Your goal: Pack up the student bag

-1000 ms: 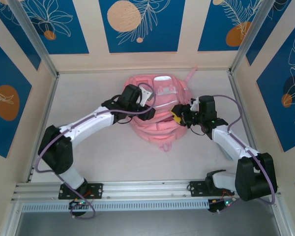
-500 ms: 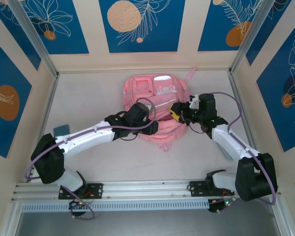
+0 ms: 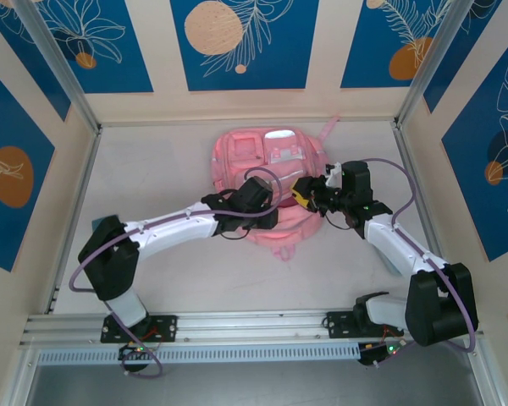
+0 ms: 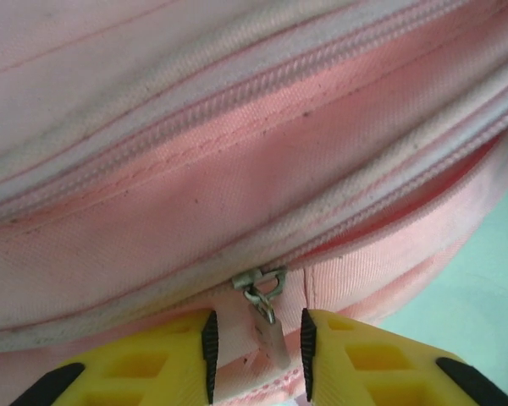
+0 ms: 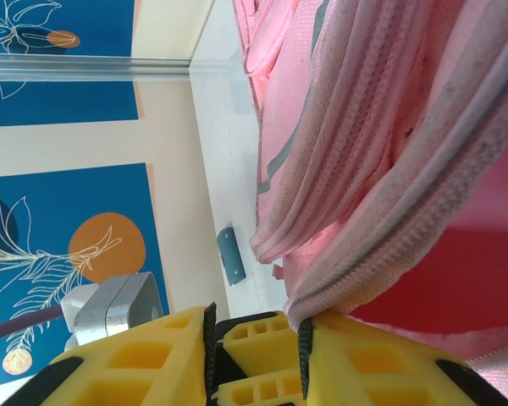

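The student bag [image 3: 267, 156], a big pink backpack, lies flat at the table's middle back. My left gripper [image 3: 269, 213] is at its near edge. In the left wrist view the bag's metal zipper pull [image 4: 268, 334] hangs between the yellow fingers [image 4: 165, 364] with a gap on each side, so that gripper [image 4: 256, 330] is open around it. My right gripper [image 3: 309, 193] sits at the bag's right side, open. In the right wrist view a pink zip edge [image 5: 381, 254] rests on top of the right finger [image 5: 381, 364], with red lining [image 5: 457, 288] beside it.
Cream walls with blue panels close in the table on three sides. A small blue-grey block [image 5: 231, 255] lies on the table near the wall. A pink strap [image 3: 328, 128] trails from the bag toward the back right. The aluminium rail [image 3: 254, 326] runs along the near edge.
My left arm moved a short way from the bag's middle down toward its near edge, and its jaws narrowed around the zipper pull. The right gripper stayed put and narrowed slightly.
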